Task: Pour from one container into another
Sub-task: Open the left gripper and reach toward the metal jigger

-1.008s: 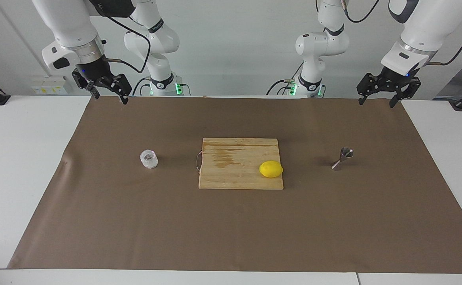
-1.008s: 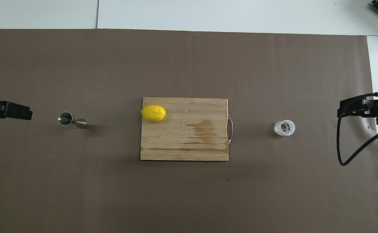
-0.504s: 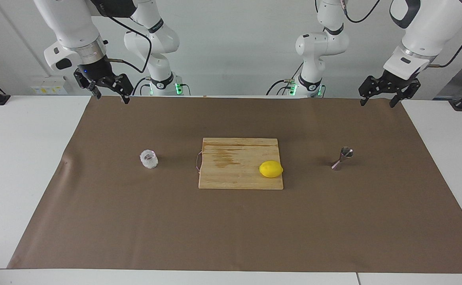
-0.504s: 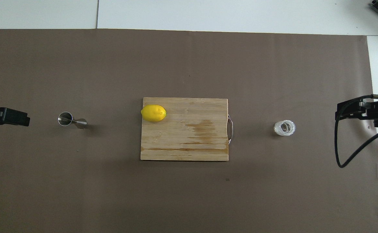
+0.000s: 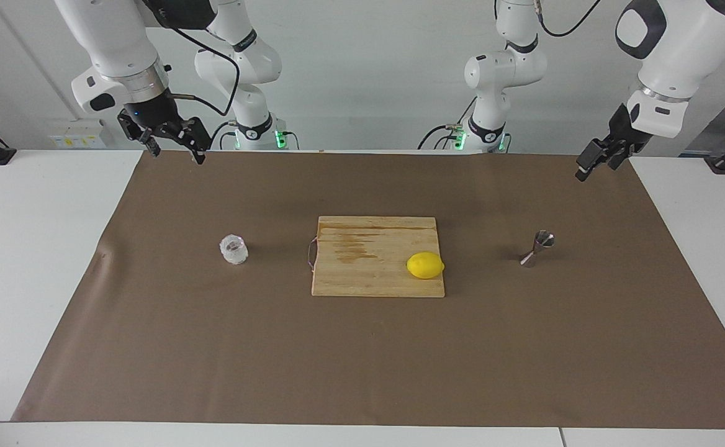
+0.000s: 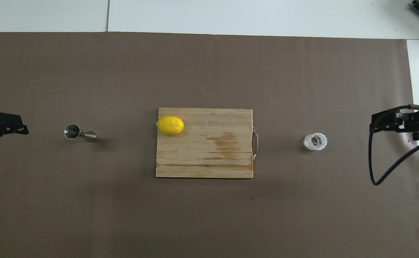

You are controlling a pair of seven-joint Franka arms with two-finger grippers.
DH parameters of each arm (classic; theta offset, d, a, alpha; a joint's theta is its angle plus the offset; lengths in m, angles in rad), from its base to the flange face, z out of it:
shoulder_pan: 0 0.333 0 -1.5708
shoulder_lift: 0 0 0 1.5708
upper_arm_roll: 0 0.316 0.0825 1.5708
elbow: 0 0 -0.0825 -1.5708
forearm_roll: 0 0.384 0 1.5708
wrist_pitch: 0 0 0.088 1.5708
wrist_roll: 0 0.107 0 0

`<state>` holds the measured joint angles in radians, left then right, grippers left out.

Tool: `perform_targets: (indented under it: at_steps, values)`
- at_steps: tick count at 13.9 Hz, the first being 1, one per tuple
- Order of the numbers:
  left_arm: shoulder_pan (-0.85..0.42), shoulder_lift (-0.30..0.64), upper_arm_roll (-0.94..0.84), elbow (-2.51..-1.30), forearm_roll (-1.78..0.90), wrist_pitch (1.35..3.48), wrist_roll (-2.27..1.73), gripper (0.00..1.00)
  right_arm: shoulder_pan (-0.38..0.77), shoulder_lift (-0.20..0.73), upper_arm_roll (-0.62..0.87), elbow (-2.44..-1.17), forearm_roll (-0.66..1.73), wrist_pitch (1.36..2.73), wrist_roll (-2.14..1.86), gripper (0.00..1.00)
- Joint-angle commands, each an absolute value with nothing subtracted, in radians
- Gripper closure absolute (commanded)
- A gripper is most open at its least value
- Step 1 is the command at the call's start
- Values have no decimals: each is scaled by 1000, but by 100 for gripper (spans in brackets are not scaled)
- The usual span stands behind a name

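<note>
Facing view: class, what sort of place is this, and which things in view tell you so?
Probably a robotics lab staged as a kitchen or bar counter: a brown mat covers the table, carrying a cutting board with a lemon, a glass cup and a metal jigger.

Two white robot arms hang raised at either end of the table. The right gripper (image 5: 173, 147) points down with fingers spread apart. The left gripper (image 5: 589, 167) is turned edge-on, empty.
</note>
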<state>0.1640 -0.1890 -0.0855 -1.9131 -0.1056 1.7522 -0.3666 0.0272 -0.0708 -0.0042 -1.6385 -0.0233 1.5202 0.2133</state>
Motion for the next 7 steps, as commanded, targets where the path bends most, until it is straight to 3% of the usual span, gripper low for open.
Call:
perform_targets:
  at_steps: [1,4,7]
  values:
    - [224,-218,-94,-1996,-198,1818,-576,0,29,-83,-2,-1658,-11,1539,230,0]
    - [259,-172,-94,-2067,-303,1900,-727,0,29,-83,-2,-1658,-11,1536,230,0]
    - [264,-68,-95,-2074,-343,1951,-788,0,29,-83,-2,-1657,-11,1534,230,0]
